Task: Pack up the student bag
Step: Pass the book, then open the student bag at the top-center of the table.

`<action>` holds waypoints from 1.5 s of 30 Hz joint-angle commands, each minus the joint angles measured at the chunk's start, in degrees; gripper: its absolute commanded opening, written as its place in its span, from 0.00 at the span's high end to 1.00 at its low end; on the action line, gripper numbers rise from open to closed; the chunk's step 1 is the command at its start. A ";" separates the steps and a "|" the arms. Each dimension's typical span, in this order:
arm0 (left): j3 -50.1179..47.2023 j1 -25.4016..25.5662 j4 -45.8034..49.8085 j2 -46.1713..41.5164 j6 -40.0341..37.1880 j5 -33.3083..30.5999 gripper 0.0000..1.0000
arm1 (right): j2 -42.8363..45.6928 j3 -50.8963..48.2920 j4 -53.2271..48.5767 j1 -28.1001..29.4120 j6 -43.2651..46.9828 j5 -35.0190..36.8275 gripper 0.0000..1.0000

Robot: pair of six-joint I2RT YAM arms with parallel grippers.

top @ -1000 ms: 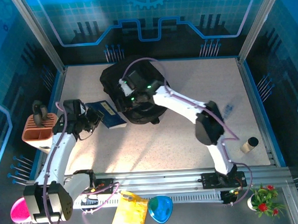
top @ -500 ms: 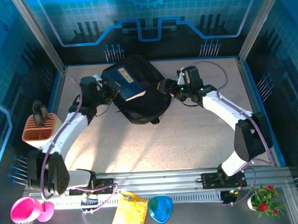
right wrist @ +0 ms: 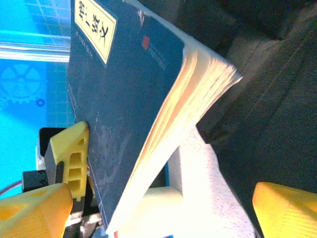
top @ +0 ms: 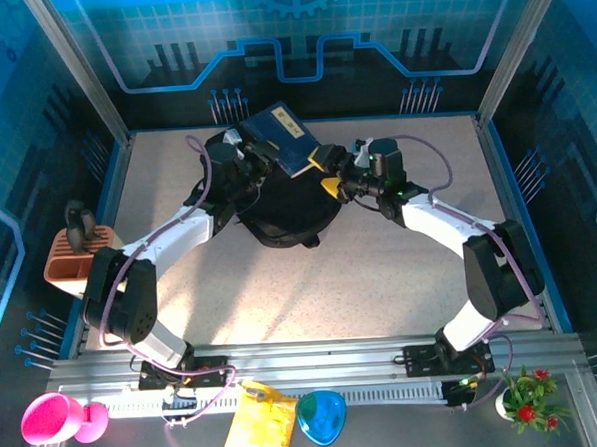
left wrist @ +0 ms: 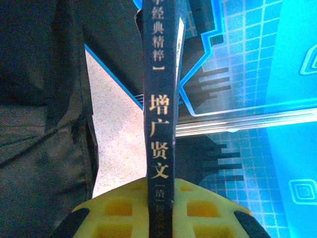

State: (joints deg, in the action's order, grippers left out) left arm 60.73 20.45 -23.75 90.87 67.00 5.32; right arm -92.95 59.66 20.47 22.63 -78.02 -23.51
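The student bag (top: 277,200), a large black backpack, lies at the back middle of the table. A dark blue book (top: 286,139) with gold spine lettering (left wrist: 159,129) hangs tilted above the bag's rear edge. My left gripper (top: 255,152) is shut on it, and its yellow fingers (left wrist: 119,208) clamp the spine end from both sides. The bag's black fabric (left wrist: 39,129) sits just left of the book. My right gripper (top: 326,173) stands open right beside the book's right edge, over the bag's right side. From that wrist I see the blue cover (right wrist: 124,99), the page edges and the bag (right wrist: 267,99); the right gripper (right wrist: 158,213) holds nothing.
An orange-brown pen holder (top: 75,257) stands at the table's left edge. Blue walls and metal posts (top: 80,75) close in the back and sides. In front of the rail lie a pink cup (top: 43,419), a yellow pouch (top: 257,431) and a small plant (top: 528,394).
My left gripper has carried the book from the table's left side up and back, over the bag's rear edge. The right gripper left the bag's top and now sits beside the book.
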 commanded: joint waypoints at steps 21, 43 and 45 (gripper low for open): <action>0.19 2.04 -4.82 -1.45 5.69 -3.39 0.88 | -11.30 1.77 25.10 2.76 -12.43 0.76 0.60; 0.67 5.37 21.19 -1.05 -27.74 2.71 0.33 | 11.60 -10.37 3.49 -10.96 15.63 4.23 0.96; 2.45 6.57 22.81 1.02 -30.35 4.40 0.33 | 13.90 -11.21 -0.23 -12.84 18.06 4.62 0.96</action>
State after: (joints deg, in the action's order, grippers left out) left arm 60.05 25.41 -5.72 89.36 44.14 5.91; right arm -82.48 49.93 26.00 11.79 -66.59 -20.14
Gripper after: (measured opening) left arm 0.674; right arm 0.113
